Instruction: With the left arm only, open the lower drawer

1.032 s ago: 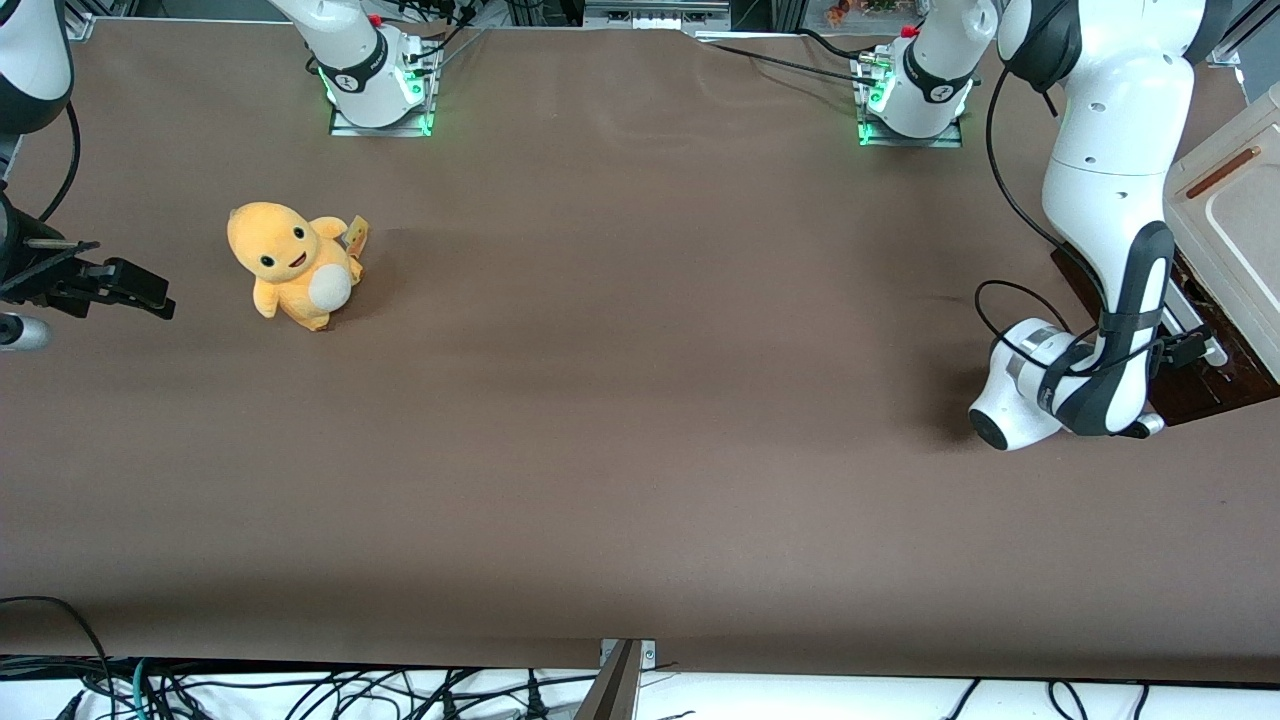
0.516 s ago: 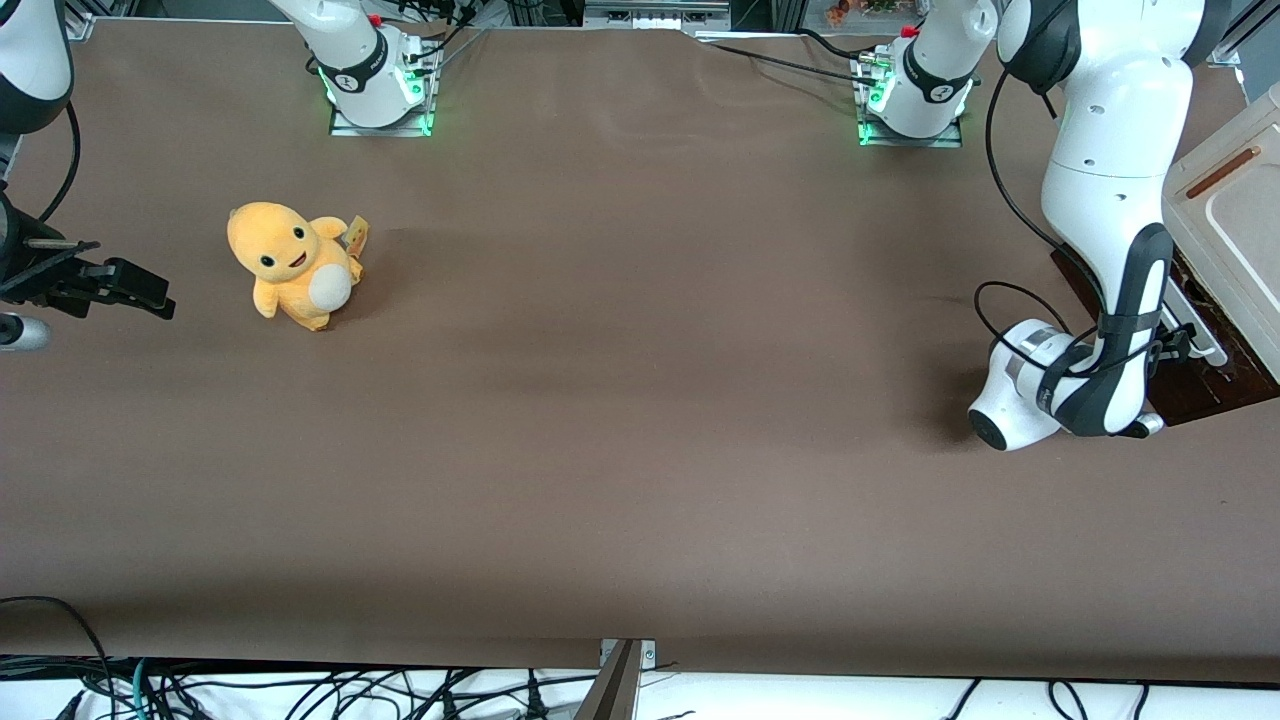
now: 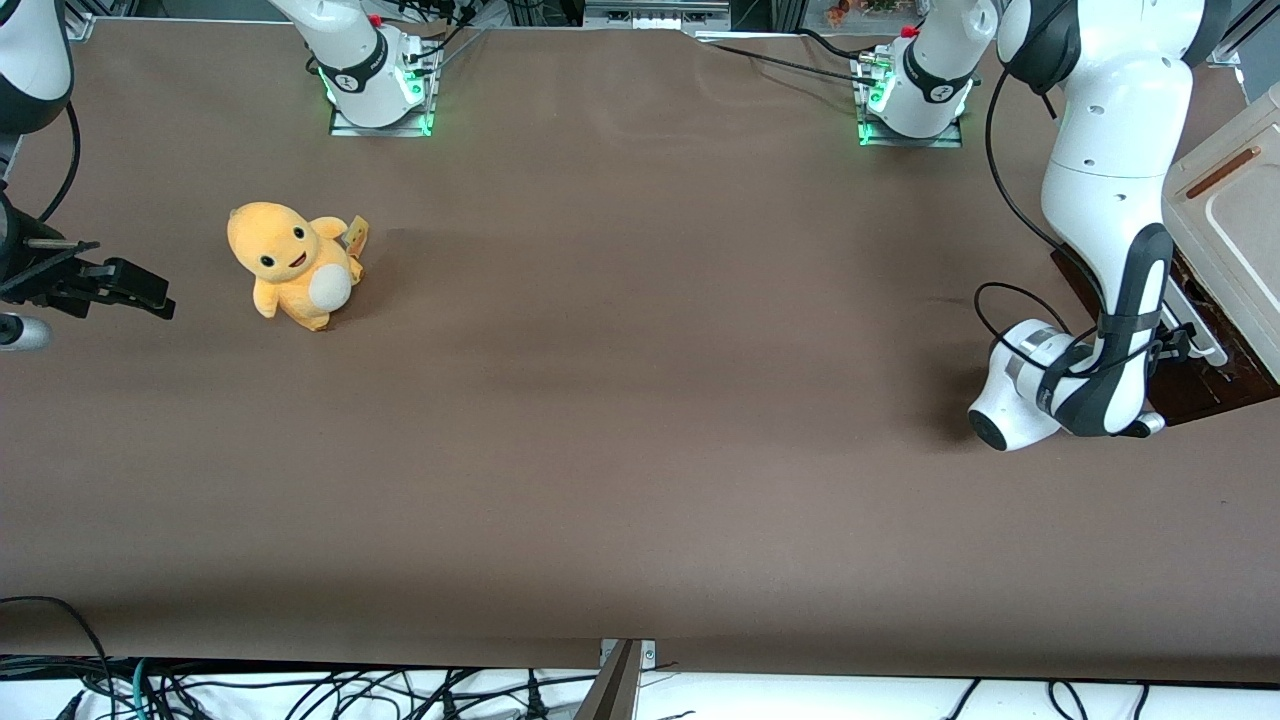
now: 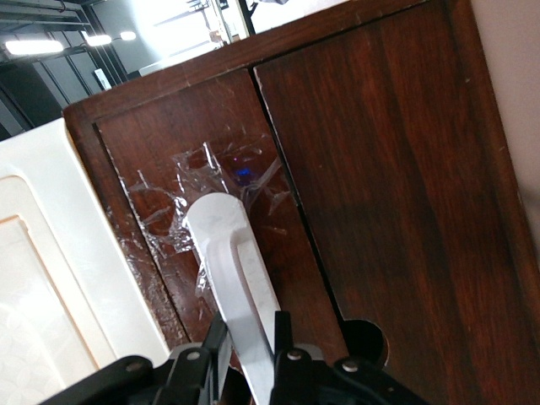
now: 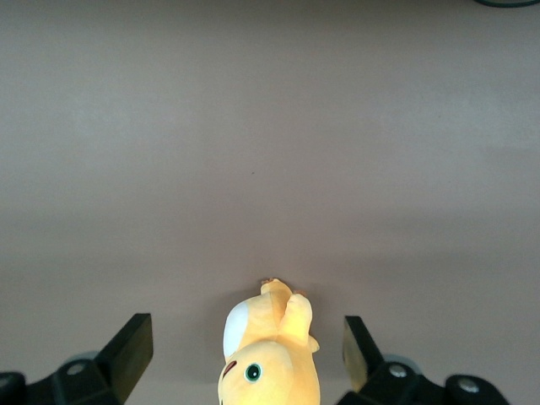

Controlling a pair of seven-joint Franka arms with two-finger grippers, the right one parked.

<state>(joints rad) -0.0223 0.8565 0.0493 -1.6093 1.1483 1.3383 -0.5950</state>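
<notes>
The lower drawer (image 4: 160, 194) shows as a dark-brown wooden front with crinkled clear tape on it. Its long white bar handle (image 4: 226, 253) runs across it. My left arm's gripper (image 4: 249, 333) is shut on that handle, with one black finger (image 4: 215, 346) on each side of the bar. The drawer front lies level with the dark-brown panel (image 4: 396, 169) beside it. In the front view the gripper (image 3: 1180, 345) is low at the cabinet front, on the white handle (image 3: 1200, 340), at the working arm's end of the table. The arm's wrist hides much of it there.
The cream-white cabinet top (image 3: 1235, 210) with a brown groove stands above the drawer front. A yellow plush toy (image 3: 293, 264) sits on the brown table (image 3: 640, 400) toward the parked arm's end. Two arm bases (image 3: 915, 95) stand along the table edge farthest from the front camera.
The black gripper parts at the handle drew in slightly between one second and half a second ago. Since then nothing has visibly moved, and the drawer front has stayed put.
</notes>
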